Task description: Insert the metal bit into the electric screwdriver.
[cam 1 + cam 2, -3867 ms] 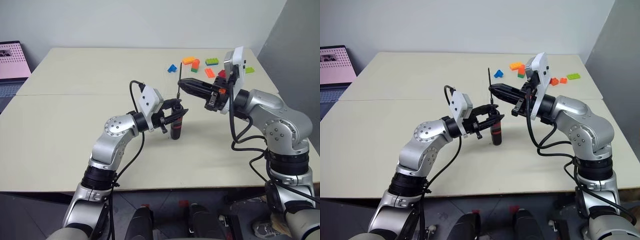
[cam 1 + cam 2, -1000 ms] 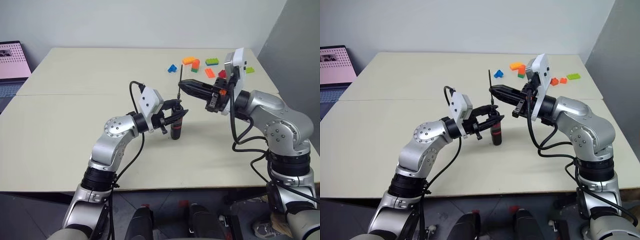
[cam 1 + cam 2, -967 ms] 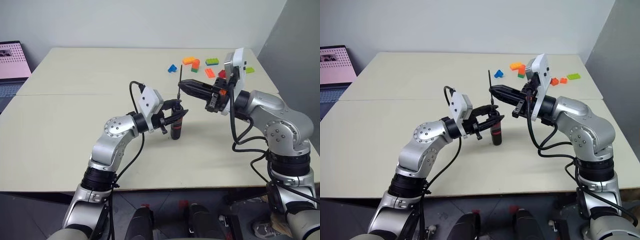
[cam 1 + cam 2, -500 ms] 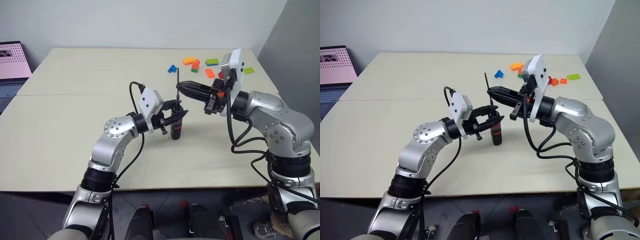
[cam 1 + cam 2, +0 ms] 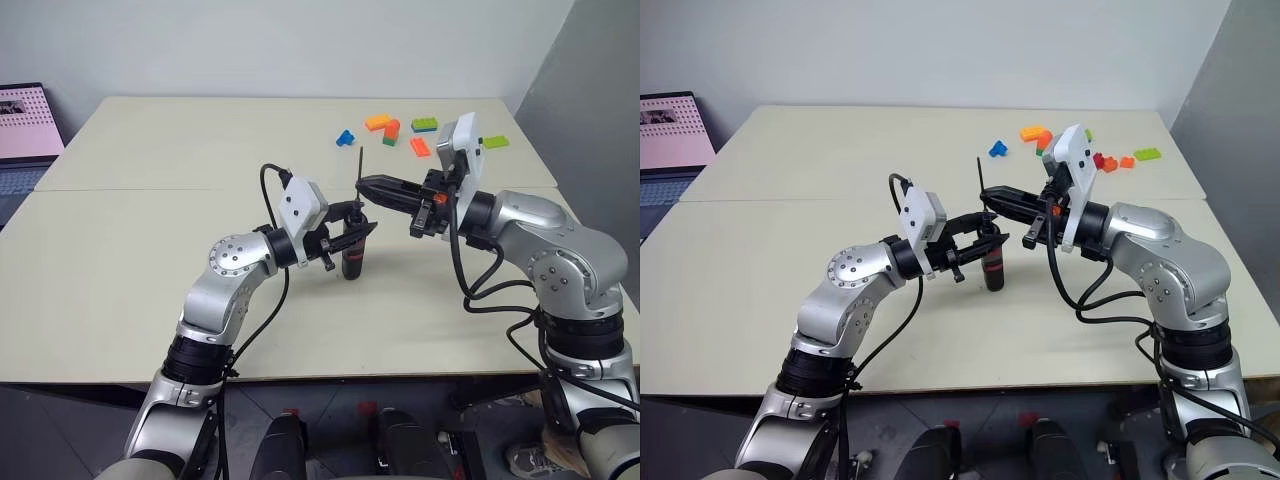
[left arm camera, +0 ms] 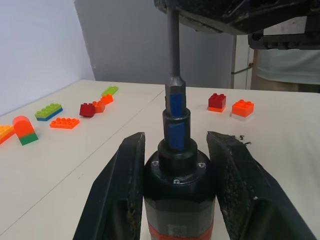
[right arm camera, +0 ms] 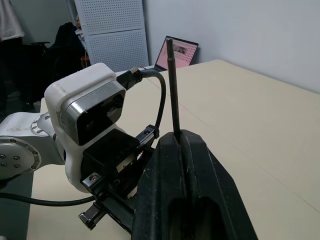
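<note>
while the bit (image 6: 173,55) stands upright with its thicker lower end seated in the tip of the screwdriver (image 6: 178,172), its thin shaft rises straight up and passes between the fingers of the right gripper (image 5: 362,184). that gripper is clenched on the shaft, its two black fingers (image 7: 187,175) pressed together around the rod, which pokes up above them. the right arm reaches level toward the centre of the table from the robot's right side.

the screwdriver stands vertically, tip upward, at mid-table; a red band (image 5: 351,255) circles its black body. the left gripper (image 5: 352,226) is clamped on the body from both sides, one finger (image 6: 117,187) and its partner flat against the barrel. whether the screwdriver's base rests on the table (image 5: 150,270) or hangs just above it cannot be told.

toy bricks lie scattered on the far right part of the table, well apart from the grippers: a blue one (image 5: 345,137), an orange one (image 5: 378,121), an orange-and-green one (image 5: 390,131), a green one (image 5: 424,124), an orange flat one (image 5: 419,146) and a lime one (image 5: 495,141). a red brick (image 5: 1100,159) lies just beyond the white camera housing on the right wrist. a laptop (image 5: 22,125) with a pink screen sits off the table's far left corner.
</note>
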`<action>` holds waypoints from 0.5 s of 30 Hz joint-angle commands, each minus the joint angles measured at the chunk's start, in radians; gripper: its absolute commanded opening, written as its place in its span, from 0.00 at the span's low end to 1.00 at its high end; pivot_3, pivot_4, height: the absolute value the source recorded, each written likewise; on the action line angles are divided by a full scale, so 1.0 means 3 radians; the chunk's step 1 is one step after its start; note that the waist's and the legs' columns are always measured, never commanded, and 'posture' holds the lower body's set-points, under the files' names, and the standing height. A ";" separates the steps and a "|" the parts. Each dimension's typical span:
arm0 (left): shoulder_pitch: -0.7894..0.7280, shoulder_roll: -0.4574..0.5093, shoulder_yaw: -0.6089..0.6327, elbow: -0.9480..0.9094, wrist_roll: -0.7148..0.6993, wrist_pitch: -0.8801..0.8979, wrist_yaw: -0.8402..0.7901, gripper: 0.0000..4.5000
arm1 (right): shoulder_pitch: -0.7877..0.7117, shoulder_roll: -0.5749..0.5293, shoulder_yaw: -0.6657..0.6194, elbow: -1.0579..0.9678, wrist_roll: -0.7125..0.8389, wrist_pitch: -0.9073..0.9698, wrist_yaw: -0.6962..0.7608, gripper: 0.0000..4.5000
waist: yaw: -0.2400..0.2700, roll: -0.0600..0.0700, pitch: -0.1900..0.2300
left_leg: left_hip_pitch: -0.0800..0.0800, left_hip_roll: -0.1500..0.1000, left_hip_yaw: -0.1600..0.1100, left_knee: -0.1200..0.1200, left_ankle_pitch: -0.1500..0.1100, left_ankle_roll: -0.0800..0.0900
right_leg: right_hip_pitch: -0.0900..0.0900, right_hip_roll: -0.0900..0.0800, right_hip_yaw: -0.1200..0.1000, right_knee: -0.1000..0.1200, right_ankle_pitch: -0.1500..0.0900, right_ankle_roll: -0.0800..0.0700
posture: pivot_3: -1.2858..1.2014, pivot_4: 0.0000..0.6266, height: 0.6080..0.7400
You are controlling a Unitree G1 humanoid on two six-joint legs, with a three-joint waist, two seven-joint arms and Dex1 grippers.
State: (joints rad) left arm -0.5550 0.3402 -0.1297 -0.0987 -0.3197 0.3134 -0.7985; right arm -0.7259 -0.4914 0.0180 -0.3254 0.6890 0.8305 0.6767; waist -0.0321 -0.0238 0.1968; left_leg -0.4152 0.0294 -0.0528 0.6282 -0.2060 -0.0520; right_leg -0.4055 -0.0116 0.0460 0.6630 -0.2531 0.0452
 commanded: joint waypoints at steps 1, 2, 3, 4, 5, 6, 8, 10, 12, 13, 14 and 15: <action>0.0007 0.0009 -0.0019 -0.0040 0.0010 -0.0002 -0.0010 0.35 | 0.0001 -0.0025 0.0091 -0.0017 -0.0004 0.0059 0.0071 0.00 | 0.0000 0.0000 0.0000 | 0.0000 0.0000 0.0000 0.0000 0.0000 0.0000 | 0.0000 0.0000 0.0000 0.0000 0.0000 0.0000 | 0.52 0.24 1.00; 0.0007 0.0008 -0.0019 -0.0038 0.0011 -0.0002 -0.0008 0.35 | 0.0004 -0.0032 0.0096 -0.0021 -0.0007 0.0053 0.0081 0.00 | 0.0000 0.0000 0.0000 | 0.0000 0.0000 0.0000 0.0000 0.0000 0.0000 | 0.0000 0.0000 0.0000 0.0000 0.0000 0.0000 | 0.52 0.24 1.00; 0.0009 0.0007 -0.0020 -0.0037 0.0013 -0.0002 -0.0005 0.35 | 0.0006 -0.0033 0.0086 -0.0025 0.0009 0.0063 0.0084 0.00 | 0.0000 0.0000 0.0000 | 0.0000 0.0000 0.0000 0.0000 0.0000 0.0000 | 0.0000 0.0000 0.0000 0.0000 0.0000 0.0000 | 0.52 0.24 1.00; 0.0011 0.0007 -0.0021 -0.0038 0.0017 -0.0003 -0.0003 0.35 | 0.0010 -0.0032 0.0072 -0.0030 0.0025 0.0070 0.0081 0.00 | 0.0000 0.0000 0.0000 | 0.0000 0.0000 0.0000 0.0000 0.0000 0.0000 | 0.0000 0.0000 0.0000 0.0000 0.0000 0.0000 | 0.52 0.24 1.00; 0.0014 0.0007 -0.0022 -0.0040 0.0018 -0.0003 -0.0003 0.35 | 0.0011 -0.0030 0.0060 -0.0035 0.0029 0.0063 0.0076 0.04 | 0.0000 0.0000 0.0000 | 0.0000 0.0000 0.0000 0.0000 0.0000 0.0000 | 0.0000 0.0000 0.0000 0.0000 0.0000 0.0000 | 0.52 0.24 1.00; 0.0018 0.0006 -0.0023 -0.0043 0.0019 -0.0002 -0.0002 0.35 | 0.0010 -0.0032 0.0037 -0.0049 0.0044 0.0057 0.0077 0.09 | 0.0000 0.0000 0.0000 | 0.0000 0.0000 0.0000 0.0000 0.0000 0.0000 | 0.0000 0.0000 0.0000 0.0000 0.0000 0.0000 | 0.52 0.24 1.00; 0.0022 0.0004 -0.0025 -0.0047 0.0021 0.0000 -0.0002 0.35 | 0.0000 -0.0040 0.0001 -0.0068 0.0054 0.0048 0.0074 0.17 | 0.0000 0.0000 0.0000 | -0.0001 0.0000 0.0000 0.0000 0.0000 0.0000 | -0.0001 0.0000 -0.0001 0.0000 0.0000 0.0000 | 0.52 0.24 1.00; 0.0021 0.0001 -0.0026 -0.0049 0.0023 0.0001 0.0001 0.35 | -0.0007 -0.0057 -0.0031 -0.0074 0.0051 0.0048 0.0076 0.27 | 0.0000 0.0000 0.0000 | -0.0001 0.0000 0.0000 0.0000 0.0000 0.0000 | -0.0001 0.0000 0.0000 0.0000 0.0000 0.0000 | 0.52 0.24 1.00; 0.0014 -0.0006 -0.0027 -0.0056 0.0026 0.0009 0.0013 0.35 | -0.0009 -0.0100 -0.0071 -0.0074 0.0037 0.0043 0.0084 0.36 | 0.0001 0.0000 0.0001 | -0.0002 0.0000 0.0000 -0.0001 0.0000 0.0000 | -0.0001 0.0000 -0.0001 -0.0001 0.0000 0.0000 | 0.52 0.24 1.00; 0.0010 -0.0008 -0.0027 -0.0060 0.0027 0.0014 0.0019 0.35 | -0.0011 -0.0116 -0.0089 -0.0072 0.0033 0.0041 0.0080 0.41 | 0.0000 0.0000 0.0000 | -0.0002 0.0000 0.0000 -0.0001 0.0000 0.0000 | -0.0001 0.0000 -0.0001 -0.0001 0.0000 0.0000 | 0.52 0.24 1.00; -0.0007 -0.0014 -0.0013 -0.0074 0.0021 0.0042 0.0045 0.35 | -0.0013 -0.0156 -0.0119 -0.0070 0.0029 0.0032 0.0096 0.45 | 0.0001 0.0000 0.0001 | -0.0002 0.0000 0.0000 -0.0001 0.0000 0.0000 | -0.0001 0.0000 -0.0001 -0.0001 0.0000 0.0000 | 0.52 0.24 1.00; -0.0037 -0.0013 0.0003 -0.0081 0.0029 0.0061 0.0076 0.35 | -0.0023 -0.0195 -0.0165 -0.0054 0.0026 0.0032 0.0092 0.51 | 0.0001 0.0000 0.0001 | -0.0002 0.0000 0.0000 -0.0001 0.0000 0.0000 | -0.0001 0.0000 -0.0001 -0.0001 0.0000 0.0000 | 0.52 0.24 1.00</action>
State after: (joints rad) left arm -0.5556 0.3374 -0.1298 -0.1042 -0.3143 0.3201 -0.7919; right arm -0.7162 -0.5264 0.0196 -0.3244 0.6898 0.8513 0.6978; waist -0.0318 -0.0238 0.1970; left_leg -0.4160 0.0294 -0.0528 0.6279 -0.2060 -0.0520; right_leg -0.4059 -0.0116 0.0458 0.6625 -0.2532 0.0452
